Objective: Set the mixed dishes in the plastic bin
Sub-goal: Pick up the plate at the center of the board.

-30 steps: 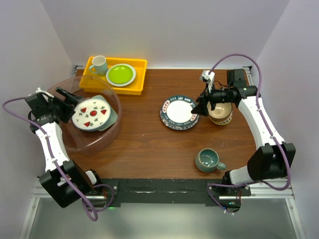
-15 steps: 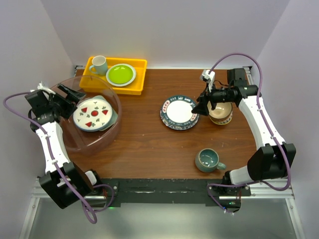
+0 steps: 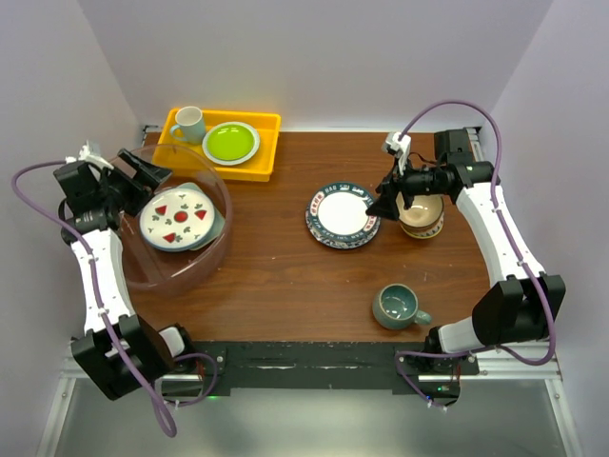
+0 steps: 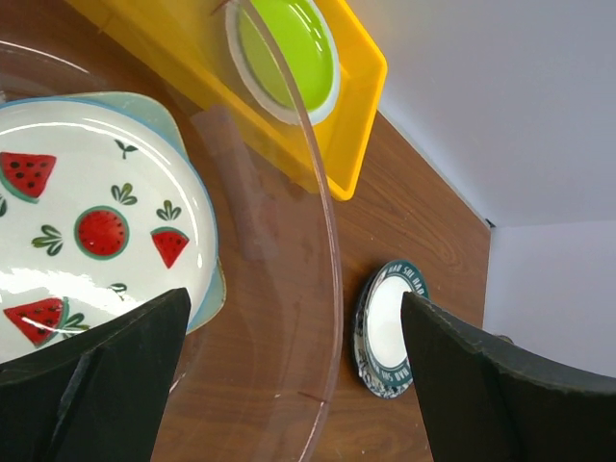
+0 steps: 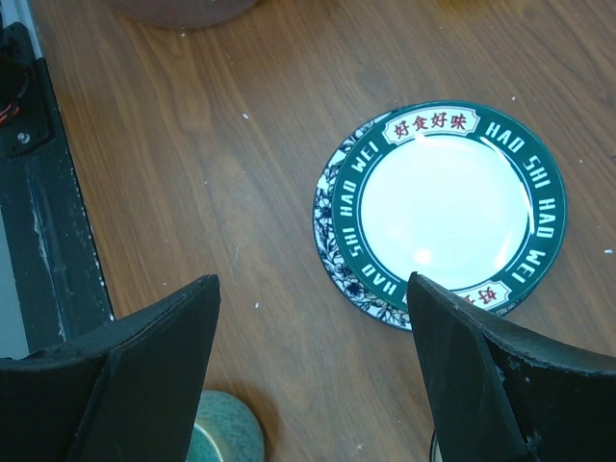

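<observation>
**Top view:** R gripper is hovering w/ jaws wide, holding nothing, just over the right rim of the plate stack mid-table. L gripper is hanging wide and empty over the far-left rim of the plastic bin. The stack is prob. going next. R should be coming down at the rim, one finger under the lip and one on top, then lifting enough to be clearing the bin wall, w/ L moving aside.
- In bin: 1 pale green tray w/ 1 watermelon plate on it.
- On table: 1 cream-tan bowl (2nd bowl nested? can't tell), 1 teal mug.
- Yellow tray: 1 light blue mug, 1 lime plate.

**L wrist:** fingers are showing spread w/ nothing between them. The watermelon plate is lying inside the bin.

**R wrist:** the stack is showing as 2 plates, a green-rimmed plate sitting offset on a blue-patterned plate. Pinching both rims needs care, or R takes the top one only.
</observation>
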Robot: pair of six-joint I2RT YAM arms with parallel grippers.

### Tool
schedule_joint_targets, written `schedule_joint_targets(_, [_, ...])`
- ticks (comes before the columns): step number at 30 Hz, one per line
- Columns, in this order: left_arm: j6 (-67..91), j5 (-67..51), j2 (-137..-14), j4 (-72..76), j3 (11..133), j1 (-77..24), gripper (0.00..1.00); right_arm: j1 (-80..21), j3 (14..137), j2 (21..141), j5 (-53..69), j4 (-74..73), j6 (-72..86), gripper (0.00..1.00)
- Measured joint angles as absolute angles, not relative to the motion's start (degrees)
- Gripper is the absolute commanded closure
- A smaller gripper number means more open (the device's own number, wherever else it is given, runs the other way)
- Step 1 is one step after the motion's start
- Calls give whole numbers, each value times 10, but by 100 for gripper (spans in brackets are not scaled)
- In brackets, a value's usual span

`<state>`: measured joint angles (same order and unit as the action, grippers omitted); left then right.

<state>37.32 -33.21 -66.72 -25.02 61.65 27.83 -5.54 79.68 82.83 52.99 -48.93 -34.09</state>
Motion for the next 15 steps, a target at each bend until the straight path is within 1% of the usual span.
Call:
schedule_joint_targets(7, [375, -330, -667, -245, 633, 225, 2, -55, 798, 828, 529, -493, -341, 18])
schedule_joint_targets(9, [375, -330, -665, -242, 636, 212, 0, -55, 799, 828, 529, -494, -342, 18])
schedule_joint_targets(15, [379, -328, -653, -230, 639, 181, 0, -55, 804, 828, 520, -502, -350, 17])
